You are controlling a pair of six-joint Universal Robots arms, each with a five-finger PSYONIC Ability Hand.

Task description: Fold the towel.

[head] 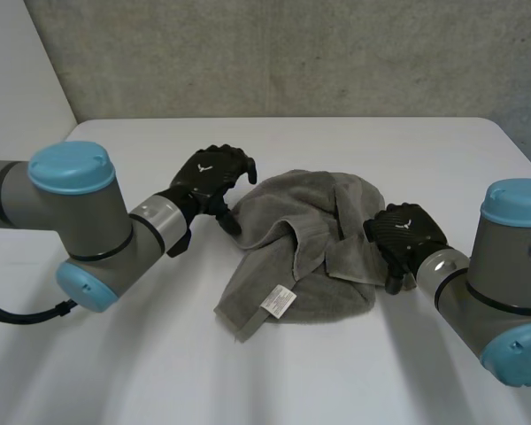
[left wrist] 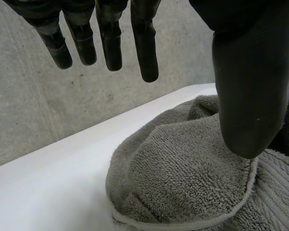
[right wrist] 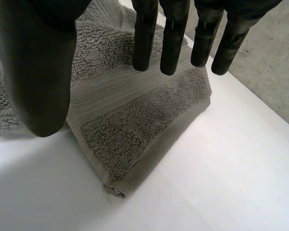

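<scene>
Grey towel (head: pixel 311 208) with a ribbed band (right wrist: pixel 135 89) and a white label (head: pixel 277 302) — white table (head: pixel 159 372), grey wall (head: pixel 292 53).

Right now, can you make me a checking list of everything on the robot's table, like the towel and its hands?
Surface: white table.
Job's things: one grey towel, crumpled and not yet folded, with a white label showing on its near side.
Clutter: nothing seen.
Hands: left hand open, fingers straight, at the towel's left edge with its thumb over the cloth. Right hand open, fingers straight, over the towel's right side near a corner. Neither grips the towel.
Cables: nothing seen near the towel.
Surroundings: grey concrete wall behind the table.
</scene>
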